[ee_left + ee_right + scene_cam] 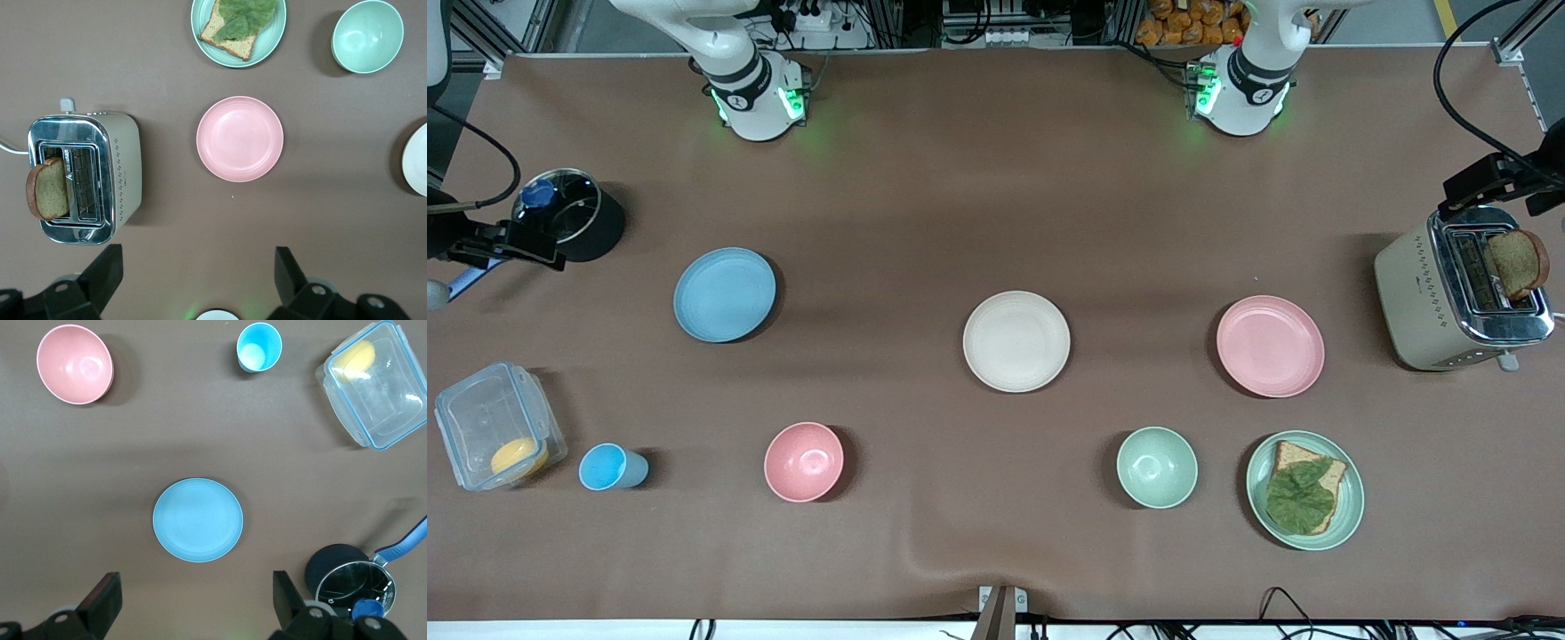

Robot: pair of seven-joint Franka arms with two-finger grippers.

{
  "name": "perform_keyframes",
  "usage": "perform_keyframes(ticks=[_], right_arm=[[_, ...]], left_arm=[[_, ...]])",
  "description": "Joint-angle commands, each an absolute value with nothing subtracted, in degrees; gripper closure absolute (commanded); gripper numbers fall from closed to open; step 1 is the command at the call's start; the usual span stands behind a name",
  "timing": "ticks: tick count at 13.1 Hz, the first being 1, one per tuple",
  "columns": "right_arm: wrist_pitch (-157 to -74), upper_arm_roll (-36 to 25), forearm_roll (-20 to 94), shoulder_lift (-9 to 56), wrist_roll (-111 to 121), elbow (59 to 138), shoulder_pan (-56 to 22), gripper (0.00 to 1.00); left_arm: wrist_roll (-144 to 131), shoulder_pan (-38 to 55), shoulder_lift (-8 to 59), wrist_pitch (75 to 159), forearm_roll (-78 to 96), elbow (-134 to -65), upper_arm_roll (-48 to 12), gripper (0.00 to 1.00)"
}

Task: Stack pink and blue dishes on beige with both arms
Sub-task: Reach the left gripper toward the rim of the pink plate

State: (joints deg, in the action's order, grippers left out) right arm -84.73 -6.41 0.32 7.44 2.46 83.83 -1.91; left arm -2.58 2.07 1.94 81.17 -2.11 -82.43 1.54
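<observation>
Nothing stacked yet: left tool (193,283), fingers apart and empty, hangs high near the pink plate (239,139), right tool (193,603) likewise near the blue plate (197,519), beige plate (1016,340) bare on the worktop between them, presumably the shared drop spot.

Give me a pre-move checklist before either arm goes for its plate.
1. Flat round beige plate bare, ready to receive: ok.
2. Flat round pale pink plate bare, no neighbour touching it: ok.
3. Flat round light blue plate bare, no neighbour touching it: ok.
4. Left pincer open, holding nothing, over bare table beside the pink plate: ok.
5. Right pincer open, holding nothing, near the blue plate: ok.
6. Grip on either rim: not yet made.
</observation>
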Motion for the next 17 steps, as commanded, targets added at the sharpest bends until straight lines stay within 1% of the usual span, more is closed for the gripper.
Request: perform_keyframes(ticks=[1, 4, 5, 6, 8, 10, 11, 14, 15, 16, 17], right_arm=[[-84.73, -7.03, 1.23, 6.59, 2.20, 84.73, -2.64, 0.00], [-84.73, -7.03, 1.23, 6.50, 2.20, 84.81, -2.72, 0.00], [-84.73, -7.03, 1.23, 6.59, 2.20, 84.81, -2.72, 0.00], [-84.73, -7.03, 1.23, 6.50, 2.20, 84.81, -2.72, 0.00], [-84.73, -7.03, 1.23, 6.50, 2.20, 84.81, -2.72, 0.00], [-84.64, -7.03, 1.23, 6.59, 2.20, 84.81, -2.64, 0.00], [-84.64, -7.03, 1.23, 6.59, 2.20, 84.81, -2.64, 0.00], [-84.73, -7.12, 1.14, 7.03, 2.29, 84.82, -2.03, 0.00], [-84.64, -7.47, 1.14, 7.55, 2.37, 85.08, -1.67, 0.00], [-84.55, -7.47, 1.14, 7.73, 2.37, 85.43, 0.42, 0.00], [-84.38, -7.38, 1.23, 8.43, 3.59, 85.52, 2.61, 0.00]], left_arm=[[-3.16, 1.76, 2.11, 80.16, -0.70, -81.56, 1.67, 0.00], [-2.20, 1.76, 3.68, 80.24, -1.23, -81.56, 1.76, 0.00], [-2.11, 1.76, 4.21, 81.46, -1.06, -82.35, 1.67, 0.00], [-2.02, 1.67, 5.44, 83.65, -0.88, -84.79, 1.58, 0.00], [-2.02, 1.76, 5.36, 92.59, -1.23, -93.03, 1.67, 0.00], [-1.85, -0.43, 4.92, 103.05, -1.32, -102.08, 1.50, 0.00], [-1.24, -0.61, 5.01, 106.14, -1.58, -105.26, 1.49, 0.00], [-0.97, -2.55, 6.93, 123.51, -1.67, -118.25, 1.49, 0.00], [-1.05, -2.64, 8.16, 129.32, -1.67, -121.69, 1.49, 0.00], [-0.97, -2.64, 10.61, 132.33, -1.67, -123.12, 1.41, 0.00], [-0.88, -3.16, 13.16, 133.32, -1.67, -123.22, 1.41, 0.00]])
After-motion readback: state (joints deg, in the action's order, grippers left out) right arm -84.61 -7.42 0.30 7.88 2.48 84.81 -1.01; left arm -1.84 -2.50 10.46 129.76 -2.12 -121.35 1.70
